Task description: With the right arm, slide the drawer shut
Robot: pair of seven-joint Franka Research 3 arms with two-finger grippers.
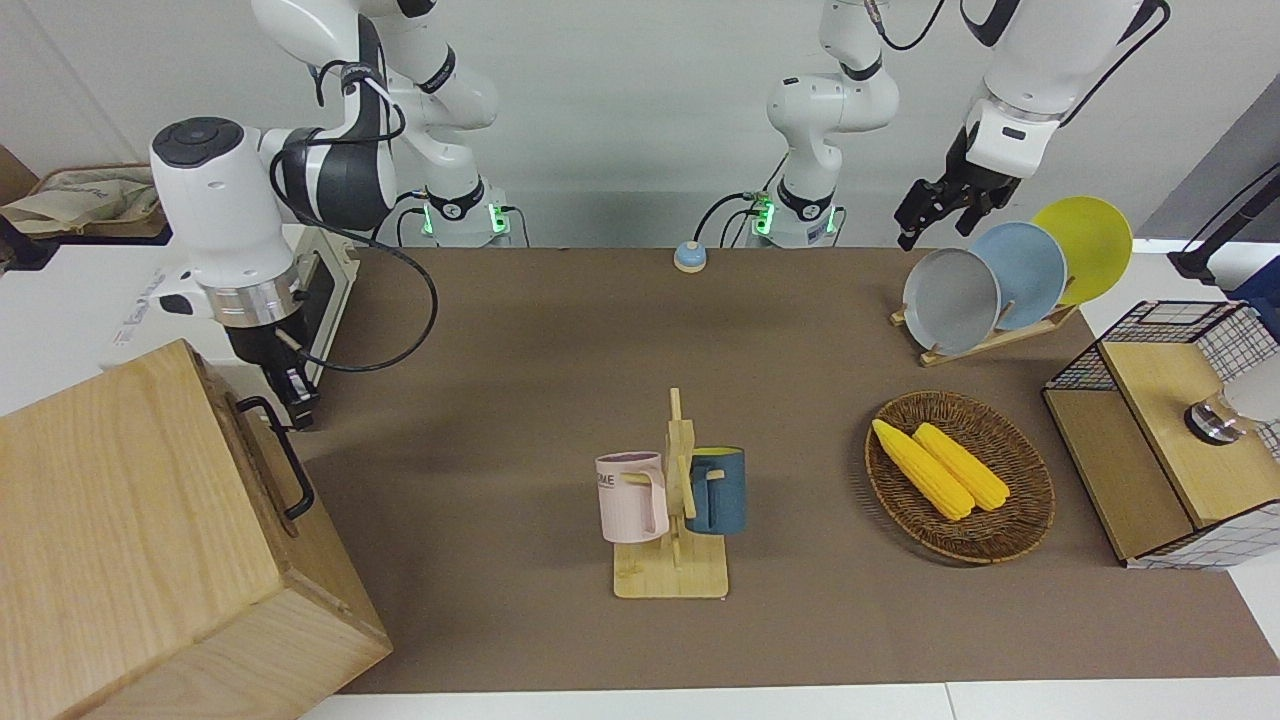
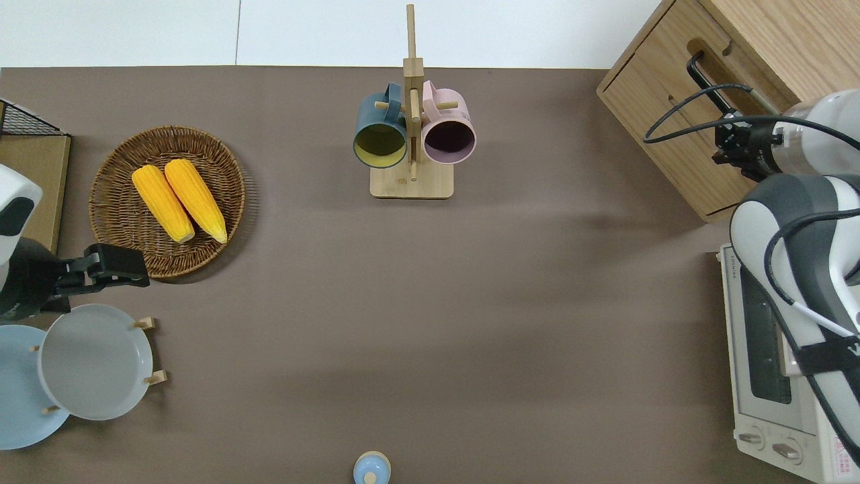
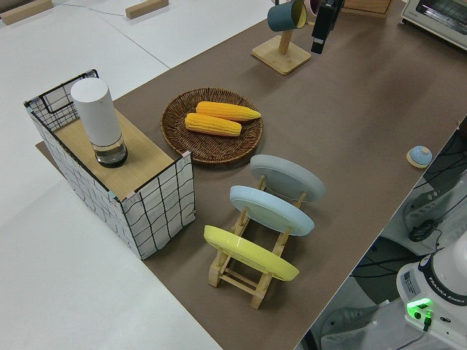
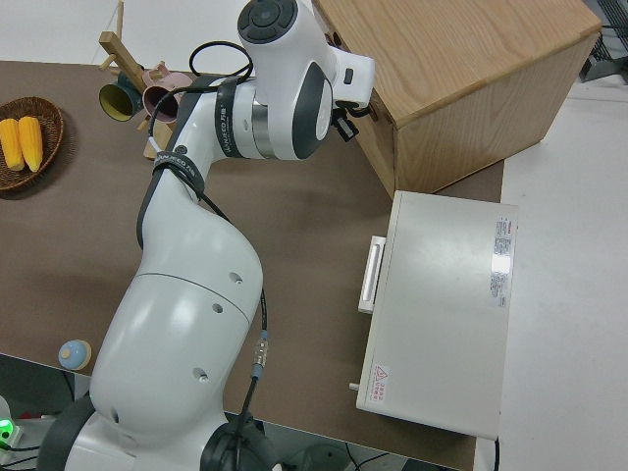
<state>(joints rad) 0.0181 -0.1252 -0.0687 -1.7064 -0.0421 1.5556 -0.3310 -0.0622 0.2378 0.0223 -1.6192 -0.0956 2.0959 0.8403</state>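
Observation:
The drawer (image 1: 258,440) of the light-wood cabinet (image 1: 130,520) is pushed in flush, and its black loop handle (image 1: 291,466) stands out from the front. In the overhead view the handle (image 2: 699,70) lies at the cabinet's (image 2: 772,33) upper front. My right gripper (image 1: 297,398) hangs just beside the end of the handle nearer to the robots, a small gap away from it. In the overhead view the right gripper (image 2: 724,138) is over the cabinet's front face. It holds nothing. My left arm is parked.
A white toaster oven (image 2: 772,376) stands beside the cabinet, nearer to the robots. A mug rack (image 2: 411,134) with two mugs stands mid-table. A basket (image 2: 114,168) with corn, a plate rack (image 2: 149,351) and a wire-mesh box (image 1: 1160,430) are at the left arm's end.

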